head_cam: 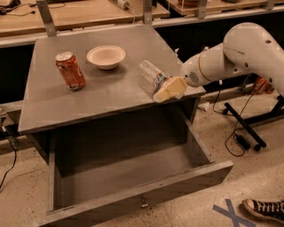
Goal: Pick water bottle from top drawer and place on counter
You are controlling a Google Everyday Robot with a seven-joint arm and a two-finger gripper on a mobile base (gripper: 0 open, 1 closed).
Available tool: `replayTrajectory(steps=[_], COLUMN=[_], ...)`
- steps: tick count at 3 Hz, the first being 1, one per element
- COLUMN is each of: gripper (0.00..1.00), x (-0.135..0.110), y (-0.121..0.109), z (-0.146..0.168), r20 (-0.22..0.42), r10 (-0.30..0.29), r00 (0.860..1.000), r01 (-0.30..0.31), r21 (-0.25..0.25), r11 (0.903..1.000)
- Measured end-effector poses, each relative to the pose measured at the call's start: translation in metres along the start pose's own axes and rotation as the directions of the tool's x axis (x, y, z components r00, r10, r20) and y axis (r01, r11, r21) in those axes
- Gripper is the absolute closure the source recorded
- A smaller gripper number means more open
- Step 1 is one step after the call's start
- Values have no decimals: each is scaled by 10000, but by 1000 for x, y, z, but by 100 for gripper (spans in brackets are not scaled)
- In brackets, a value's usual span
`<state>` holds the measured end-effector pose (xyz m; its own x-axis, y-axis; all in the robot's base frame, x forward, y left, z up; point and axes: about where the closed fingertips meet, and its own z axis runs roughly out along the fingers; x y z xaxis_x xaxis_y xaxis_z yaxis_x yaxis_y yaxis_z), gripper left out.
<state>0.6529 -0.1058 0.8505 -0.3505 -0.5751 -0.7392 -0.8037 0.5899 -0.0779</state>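
The water bottle is clear ribbed plastic with a coloured label band. It lies tilted on the right part of the grey counter, its base end pointing up and left. My gripper, with tan fingers, is open at the bottle's cap end just above the counter's right front edge. My white arm reaches in from the right. The top drawer is pulled out below, and its inside shows nothing in it. A small metal knob sits on its front panel.
An orange soda can stands upright on the counter's left side. A white bowl sits behind it near the middle. Tan tabletops run along the back. Cables and a black stand lie on the floor at right; a shoe is at bottom right.
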Motion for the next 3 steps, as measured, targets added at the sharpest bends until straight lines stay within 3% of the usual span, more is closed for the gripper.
replayTrajectory(steps=[1, 2, 3], gripper=[0, 0, 0], x=[-9, -2, -2], y=[11, 29, 32], z=[-26, -64, -73], r20=[546, 345, 251], r10=[-114, -388, -468], r00=[9984, 9987, 9986], r01=[129, 400, 476], r21=[-276, -339, -304], r11=[9995, 9986, 9984])
